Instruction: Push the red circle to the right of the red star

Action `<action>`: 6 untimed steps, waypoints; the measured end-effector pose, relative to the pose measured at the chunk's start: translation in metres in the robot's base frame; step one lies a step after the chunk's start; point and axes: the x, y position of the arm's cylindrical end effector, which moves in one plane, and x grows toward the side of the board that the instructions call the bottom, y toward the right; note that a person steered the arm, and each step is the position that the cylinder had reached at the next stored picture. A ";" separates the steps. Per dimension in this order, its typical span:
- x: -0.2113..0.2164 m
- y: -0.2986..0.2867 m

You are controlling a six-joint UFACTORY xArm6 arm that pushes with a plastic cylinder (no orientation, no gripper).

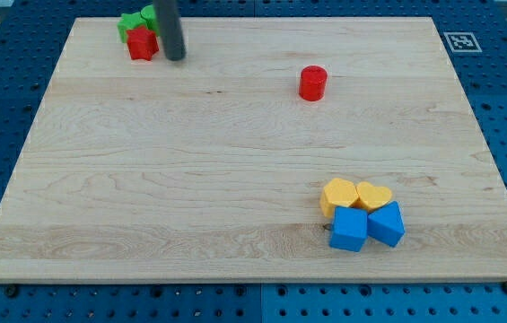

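The red circle [312,82], a short cylinder, stands on the wooden board toward the view's top, right of centre. The red star [142,43] lies near the view's top left corner of the board, touching a green star [132,23] above it. My tip [175,57] is on the board just to the right of the red star, close to it, and far to the left of the red circle. Another green block [149,14] shows partly behind the rod.
Near the view's bottom right sits a tight cluster: a yellow hexagon-like block [339,194], a yellow heart [374,196], a blue block [349,230] and a second blue block [386,223]. The wooden board [190,179] rests on a blue pegboard table.
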 end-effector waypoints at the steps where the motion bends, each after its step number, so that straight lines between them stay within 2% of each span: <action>1: 0.038 0.040; 3: 0.095 0.156; 4: 0.098 0.202; 5: 0.079 0.209; 6: 0.056 0.163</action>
